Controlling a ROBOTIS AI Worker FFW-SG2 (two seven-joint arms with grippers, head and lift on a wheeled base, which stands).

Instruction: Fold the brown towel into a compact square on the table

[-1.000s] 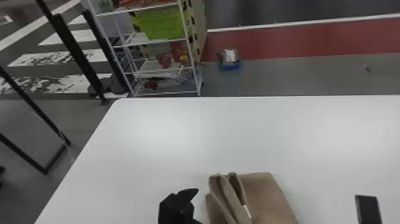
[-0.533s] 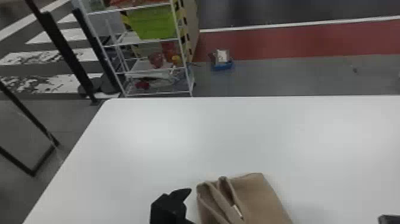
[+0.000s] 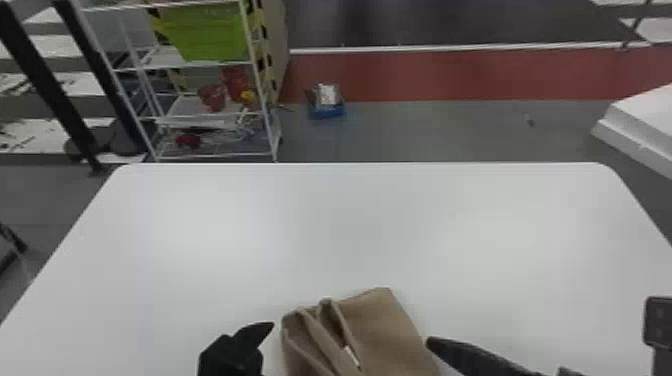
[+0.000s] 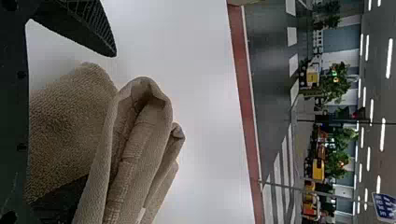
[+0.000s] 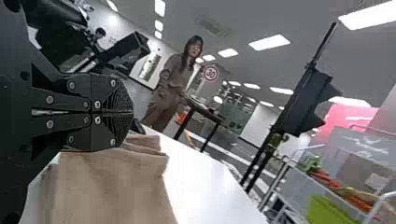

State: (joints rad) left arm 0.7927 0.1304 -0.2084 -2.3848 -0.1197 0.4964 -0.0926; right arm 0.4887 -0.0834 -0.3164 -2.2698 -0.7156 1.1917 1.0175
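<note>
Left pincer [image 3: 242,345]: open, at one side of the brown towel [image 3: 382,332], which lies folded on the table [image 3: 350,225]. Right pincer [image 3: 440,345]: closed, near the opposite side. Beyond the left pincer: shelf rack [image 3: 267,122]. Left wrist view: towel folds partly cover one finger. Right wrist view: traffic light [image 5: 303,102].

Folded brown towel [image 3: 387,327] on white table [image 3: 350,225], shelving rack [image 3: 187,107] beyond

Matt, nubbly brown towel [image 3: 385,325] of cloth; smooth, softly glossy white table [image 3: 350,225].
</note>
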